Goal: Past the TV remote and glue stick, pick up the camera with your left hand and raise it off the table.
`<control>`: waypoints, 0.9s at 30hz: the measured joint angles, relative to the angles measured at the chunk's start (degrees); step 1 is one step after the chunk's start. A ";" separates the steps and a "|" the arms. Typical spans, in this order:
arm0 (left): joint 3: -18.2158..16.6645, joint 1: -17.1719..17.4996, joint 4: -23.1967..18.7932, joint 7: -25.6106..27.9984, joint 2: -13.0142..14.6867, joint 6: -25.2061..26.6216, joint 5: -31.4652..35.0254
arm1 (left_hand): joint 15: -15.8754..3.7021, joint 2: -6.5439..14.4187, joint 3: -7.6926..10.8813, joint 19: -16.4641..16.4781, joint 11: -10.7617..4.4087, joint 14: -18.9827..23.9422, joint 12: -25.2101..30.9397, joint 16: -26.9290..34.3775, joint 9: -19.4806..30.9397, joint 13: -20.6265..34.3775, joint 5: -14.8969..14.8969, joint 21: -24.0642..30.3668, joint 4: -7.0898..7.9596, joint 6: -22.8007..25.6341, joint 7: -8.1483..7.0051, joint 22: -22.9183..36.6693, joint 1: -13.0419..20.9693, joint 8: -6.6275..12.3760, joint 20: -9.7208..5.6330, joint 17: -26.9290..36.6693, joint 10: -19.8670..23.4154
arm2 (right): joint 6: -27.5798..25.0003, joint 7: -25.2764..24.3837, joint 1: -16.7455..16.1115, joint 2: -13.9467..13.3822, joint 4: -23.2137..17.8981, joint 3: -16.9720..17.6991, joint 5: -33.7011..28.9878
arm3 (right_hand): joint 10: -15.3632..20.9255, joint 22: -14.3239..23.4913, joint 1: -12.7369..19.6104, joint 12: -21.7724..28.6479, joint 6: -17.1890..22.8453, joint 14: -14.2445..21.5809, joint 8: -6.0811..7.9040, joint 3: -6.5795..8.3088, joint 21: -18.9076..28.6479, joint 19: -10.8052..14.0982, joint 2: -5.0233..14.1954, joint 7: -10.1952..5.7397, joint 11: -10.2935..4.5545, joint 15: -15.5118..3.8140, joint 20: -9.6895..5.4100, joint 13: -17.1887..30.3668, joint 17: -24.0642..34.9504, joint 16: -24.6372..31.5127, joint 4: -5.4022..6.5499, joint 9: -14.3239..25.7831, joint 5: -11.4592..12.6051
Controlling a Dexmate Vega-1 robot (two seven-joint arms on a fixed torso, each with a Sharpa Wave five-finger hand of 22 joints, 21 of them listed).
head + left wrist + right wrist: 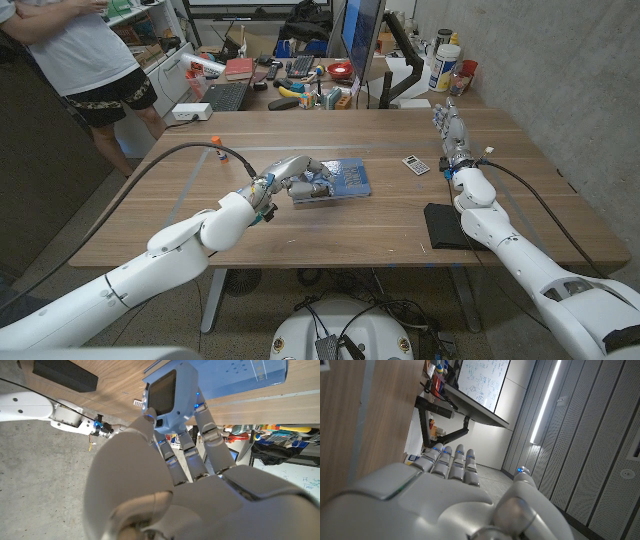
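Camera's already in the grip: small pale-blue plastic camera (167, 397) with dark rear screen is sitting between thumb and fingers (212, 435) of the left hand (285, 180), over the blue book (350, 176). Right hand (452, 135) is standing well apart, fingers straight, holding nothing.

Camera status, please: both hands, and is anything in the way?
Left hand grips camera, beside blue book. Right hand open, idle, far side. Glue stick behind, clear. Lift not confirmed.

No readable text

We see markings on the blue book (347, 178) and whiteboard (482, 380), all illegible.
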 measured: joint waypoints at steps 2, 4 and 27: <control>-0.25 0.12 -0.13 0.02 0.09 -0.07 -0.04 | -0.01 0.01 0.00 0.00 0.00 0.01 -0.07 0.02 0.00 0.32 0.00 -0.02 0.00 0.00 0.00 0.00 -0.01 0.00 0.00 0.03 0.00 | 0.02 -0.04 0.01 0.01 0.00 -0.01 -0.03 | 0.00 0.00 0.00 0.00 0.00 0.00 0.00 0.00 0.00 0.00 0.00 0.00 0.00 0.00 0.00 0.00 0.00 0.00 0.00 0.00 0.00; -0.63 0.32 -0.36 0.14 0.23 -0.43 -0.27 | -0.01 0.02 0.00 0.00 -0.10 0.01 -0.16 0.02 0.00 0.34 0.00 -0.37 0.00 0.00 0.00 0.00 -0.02 0.00 0.00 0.04 0.12 | 0.06 -0.11 0.06 0.18 0.02 -0.08 -0.09 | 0.00 0.00 0.00 0.00 0.00 0.00 0.00 0.00 0.00 0.00 0.00 0.00 0.00 0.00 0.00 0.00 0.00 0.00 0.00 0.00 0.00; -4.88 2.09 -2.61 1.58 1.31 -3.49 0.11 | 0.60 0.23 0.00 0.23 0.18 0.65 -0.06 -0.03 0.02 1.31 -0.22 -0.45 0.00 0.61 0.61 -0.04 -0.23 0.44 0.22 0.30 0.78 | -0.04 -1.00 -0.46 -0.02 -1.44 -0.20 -0.62 | 0.00 0.00 -0.31 0.00 0.00 0.00 0.00 0.00 -0.22 0.00 0.31 0.00 0.00 0.00 0.00 0.00 0.00 0.00 0.00 0.00 -0.27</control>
